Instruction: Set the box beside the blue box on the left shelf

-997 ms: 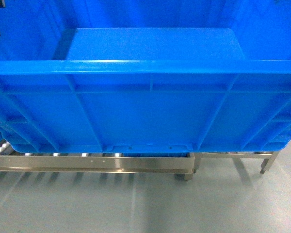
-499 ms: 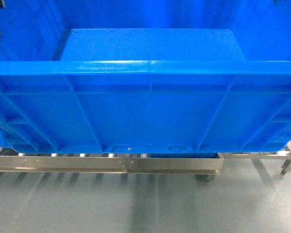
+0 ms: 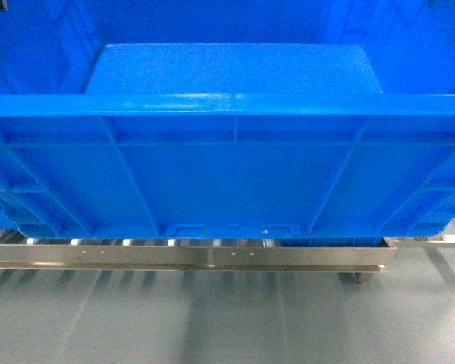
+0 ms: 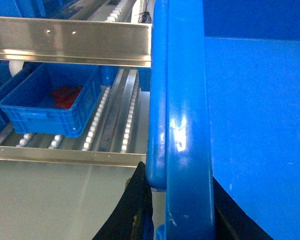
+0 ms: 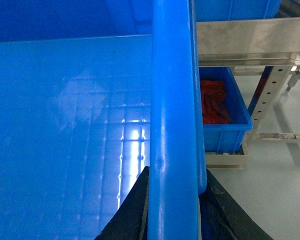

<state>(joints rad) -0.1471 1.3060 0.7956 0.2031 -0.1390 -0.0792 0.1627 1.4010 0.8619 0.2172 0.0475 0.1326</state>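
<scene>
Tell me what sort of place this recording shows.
Probably a warehouse or factory logistics area: a metal-framed roller rack with white rollers, a small blue bin of red parts on it, the large blue crate being carried, and a smooth grey floor.

A small blue bin [image 4: 49, 102] sat at the left of the left wrist view, under a steel crossbar [image 4: 70, 42], with something red [image 4: 65, 96] inside it, possibly crumpled plastic. In the right wrist view another small blue bin [image 5: 225, 112] lay at centre right, also holding red contents [image 5: 213, 100]. A perforated metal upright [image 5: 268, 95] stood to its right. Pale grey floor [image 3: 227, 318] filled the bottom of the head view.
</scene>
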